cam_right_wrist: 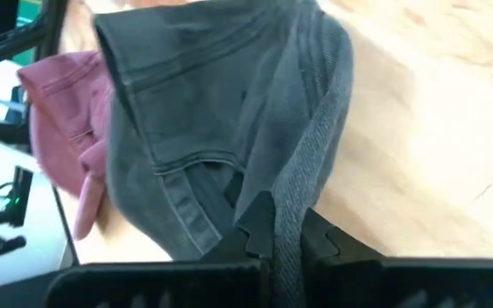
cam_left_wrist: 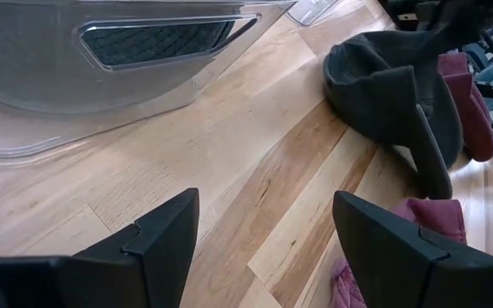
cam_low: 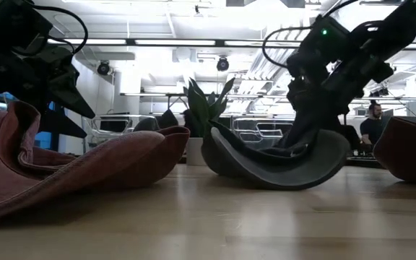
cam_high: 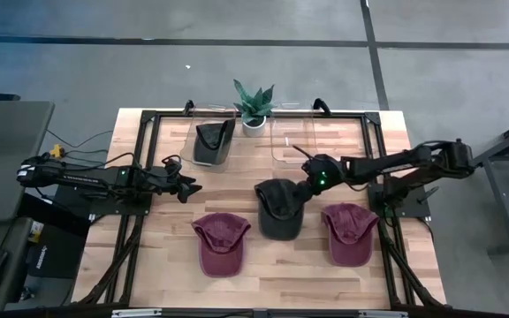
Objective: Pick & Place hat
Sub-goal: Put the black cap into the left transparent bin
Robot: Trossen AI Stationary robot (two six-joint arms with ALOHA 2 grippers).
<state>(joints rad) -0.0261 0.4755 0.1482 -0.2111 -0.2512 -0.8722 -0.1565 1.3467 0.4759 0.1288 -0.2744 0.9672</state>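
A dark grey cap (cam_high: pixel 280 210) lies mid-table, its underside (cam_low: pixel 284 182) on the wood. My right gripper (cam_high: pixel 305 188) is shut on its right side. Two maroon caps rest on the table, one (cam_high: pixel 221 242) left of the grey cap and one (cam_high: pixel 350 232) right of it. My left gripper (cam_high: pixel 190 187) hovers open left of the grey cap, over bare wood (cam_left_wrist: pixel 264 239). At the far edge, a clear bin (cam_high: pixel 212 141) holds another dark hat. My right gripper (cam_right_wrist: pixel 285 244) pinches the grey cap's crown rim (cam_right_wrist: pixel 302 184) between its two fingers (cam_right_wrist: pixel 251 229). It comes slanting down from the table's right. The held side is raised (cam_low: pixel 338 148), while the cap's underside stays on the table.
A second clear bin (cam_high: pixel 294 141) stands at the far edge, right of the first. A potted plant (cam_high: pixel 253 108) sits between them. A black frame (cam_high: pixel 148 115) runs along the table's edges. Bare wood lies along the near edge.
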